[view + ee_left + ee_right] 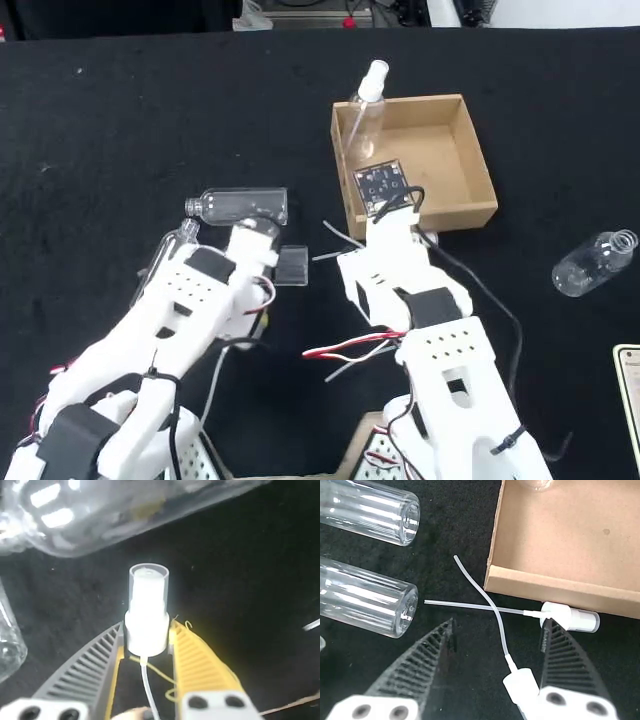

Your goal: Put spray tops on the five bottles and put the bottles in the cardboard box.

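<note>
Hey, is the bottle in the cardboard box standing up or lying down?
Upright: the bottle stands in a corner of the cardboard box, its spray top pointing up.

Robotics lab bench, black-clothed table (100,120); equipment (300,12) behind

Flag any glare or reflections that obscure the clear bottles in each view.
Left wrist view: bright rectangular glare patches wash over the clear plastic bottle; the white plastic spray top is evenly lit. Right wrist view: long streak highlights on the two clear bottles, outlines readable. High view: matte black table, no glare.
</note>
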Controlling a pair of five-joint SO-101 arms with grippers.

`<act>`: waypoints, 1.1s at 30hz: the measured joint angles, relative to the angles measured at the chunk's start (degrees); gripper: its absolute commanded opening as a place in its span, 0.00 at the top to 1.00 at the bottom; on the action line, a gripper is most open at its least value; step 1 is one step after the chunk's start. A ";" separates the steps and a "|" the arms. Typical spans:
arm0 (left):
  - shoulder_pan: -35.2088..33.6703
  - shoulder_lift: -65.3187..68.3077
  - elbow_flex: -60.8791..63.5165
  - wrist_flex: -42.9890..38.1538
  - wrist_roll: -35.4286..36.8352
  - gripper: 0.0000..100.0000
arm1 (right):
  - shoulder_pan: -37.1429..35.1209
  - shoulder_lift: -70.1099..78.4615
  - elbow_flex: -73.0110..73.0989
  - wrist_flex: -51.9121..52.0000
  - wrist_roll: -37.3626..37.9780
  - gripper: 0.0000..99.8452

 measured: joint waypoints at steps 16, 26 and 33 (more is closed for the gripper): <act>-4.13 0.00 5.71 -4.13 -9.67 0.75 | 0.00 0.00 0.00 0.00 0.00 0.74; -4.13 0.00 5.71 -3.87 -3.52 0.75 | 0.00 0.00 0.00 0.00 0.00 0.74; -4.13 0.00 5.01 -4.04 -2.20 0.75 | 0.00 0.00 0.00 0.00 0.00 0.74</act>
